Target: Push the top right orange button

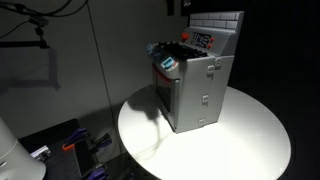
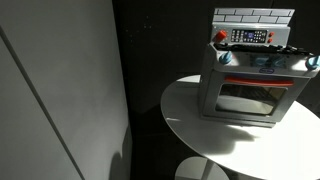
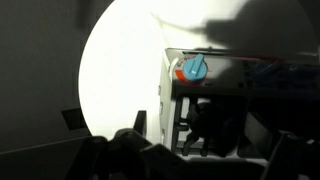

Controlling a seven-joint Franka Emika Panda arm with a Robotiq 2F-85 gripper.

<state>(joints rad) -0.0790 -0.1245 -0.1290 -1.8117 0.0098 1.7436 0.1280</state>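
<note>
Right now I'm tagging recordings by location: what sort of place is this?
Probably a lab corner, not a real kitchen: a toy stove on a round white table, dark backdrop.

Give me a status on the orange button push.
Done: nothing visible. The toy oven and its control panel stand with the gripper's fingertips just above them in one exterior view. In hand: the approach. The wrist view shows the oven's blue knob ahead, with the gripper only a dark outline below it, its state unreadable. Left: reaching the panel and making the press.
</note>
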